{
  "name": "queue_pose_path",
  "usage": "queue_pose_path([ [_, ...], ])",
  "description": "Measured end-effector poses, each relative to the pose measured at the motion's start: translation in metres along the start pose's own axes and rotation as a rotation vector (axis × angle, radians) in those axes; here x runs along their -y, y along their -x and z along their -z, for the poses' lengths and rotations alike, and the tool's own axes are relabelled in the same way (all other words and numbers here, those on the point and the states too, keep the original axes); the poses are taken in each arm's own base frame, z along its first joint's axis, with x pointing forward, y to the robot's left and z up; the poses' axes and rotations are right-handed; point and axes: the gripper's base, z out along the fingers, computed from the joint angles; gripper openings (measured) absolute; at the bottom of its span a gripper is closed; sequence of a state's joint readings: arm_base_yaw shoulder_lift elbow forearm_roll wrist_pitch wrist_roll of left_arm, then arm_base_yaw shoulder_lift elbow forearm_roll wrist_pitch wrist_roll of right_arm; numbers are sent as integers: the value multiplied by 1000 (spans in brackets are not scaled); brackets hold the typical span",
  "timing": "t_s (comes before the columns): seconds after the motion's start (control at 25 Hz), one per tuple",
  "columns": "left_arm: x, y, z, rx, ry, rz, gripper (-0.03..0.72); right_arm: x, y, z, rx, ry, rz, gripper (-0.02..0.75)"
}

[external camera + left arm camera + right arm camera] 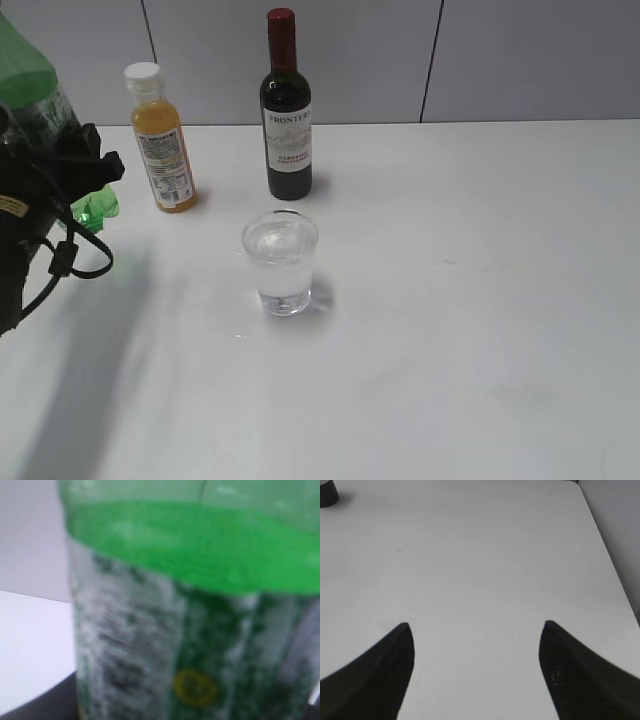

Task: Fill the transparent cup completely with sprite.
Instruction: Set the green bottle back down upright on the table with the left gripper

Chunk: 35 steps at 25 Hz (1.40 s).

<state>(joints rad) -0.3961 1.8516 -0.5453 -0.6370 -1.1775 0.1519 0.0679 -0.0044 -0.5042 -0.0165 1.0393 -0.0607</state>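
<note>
The transparent cup [281,262] stands upright mid-table, filled with clear fizzy liquid nearly to the rim. The green sprite bottle [30,90] is upright at the far left edge, held by my left gripper [60,170], which is shut around its labelled body. It fills the left wrist view [190,605], blurred, with the green band above the label. My right gripper [476,627] is open and empty over bare table; it does not show in the exterior view.
An orange-juice bottle with white cap [163,140] and a dark wine bottle with red top [286,110] stand behind the cup near the back wall. The wine bottle's base shows in the right wrist view's corner [327,492]. The white table [480,300] extends right.
</note>
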Motion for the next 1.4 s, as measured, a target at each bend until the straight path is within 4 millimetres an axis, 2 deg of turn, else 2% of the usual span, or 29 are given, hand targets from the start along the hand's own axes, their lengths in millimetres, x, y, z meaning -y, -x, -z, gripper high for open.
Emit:
queue_pose_path([
  [0.44, -32, 7, -21, 37, -99, -33, 440, 0, 0, 0, 0, 0, 0, 592],
  [0.88, -30, -39, -27, -97, -178, -90, 440, 0, 0, 0, 0, 0, 0, 592],
  [1.08, -21, -44, -25, -113, -282, -111, 440, 0, 0, 0, 0, 0, 0, 592],
  [1.4, -19, -45, -25, -114, -305, -104, 440, 0, 0, 0, 0, 0, 0, 592],
])
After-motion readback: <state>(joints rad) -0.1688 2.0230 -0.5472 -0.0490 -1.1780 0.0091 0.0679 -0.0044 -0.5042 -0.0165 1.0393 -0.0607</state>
